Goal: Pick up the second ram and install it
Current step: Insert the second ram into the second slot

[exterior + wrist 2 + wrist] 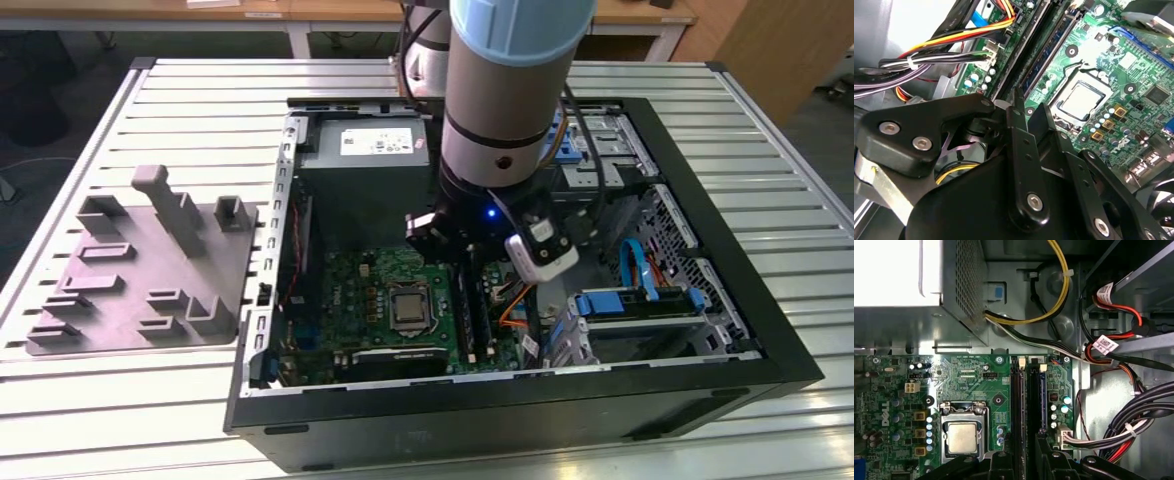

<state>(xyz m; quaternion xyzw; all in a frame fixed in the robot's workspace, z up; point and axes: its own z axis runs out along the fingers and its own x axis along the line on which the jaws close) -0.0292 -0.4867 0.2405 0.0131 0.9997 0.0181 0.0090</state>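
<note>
My tool (1032,117) hangs low inside the open computer case (747,330) that lies on the table (200,110), right over the memory slots on the motherboard (969,380). It is partly open, but from these views I cannot tell whether it is pinching anything. The ram (1017,400), as far as I can make out, is the long dark strip in the slot lane nearest the processor socket (963,437), running under my tool, with the blue slot (1043,395) just beside it. I cannot say if it is fully seated or only resting in the lane. That is my first worry: if the module sits tilted or its notch is off, pressing would load one end only, and the stick or the slot could crack, or the board could flex. The pale end latches (1022,361) look close to the strip's far end. If they are not swung out, the module would jam on them. If I let go too early, it could tip toward the socket, where a knock could do harm. The cable bundle (1134,425) on the other side of the slots lies near my tool's linkage, so a sideways drift could snag a wire and drag on its plug. The case wall and drive cage leave me little room to correct
</note>
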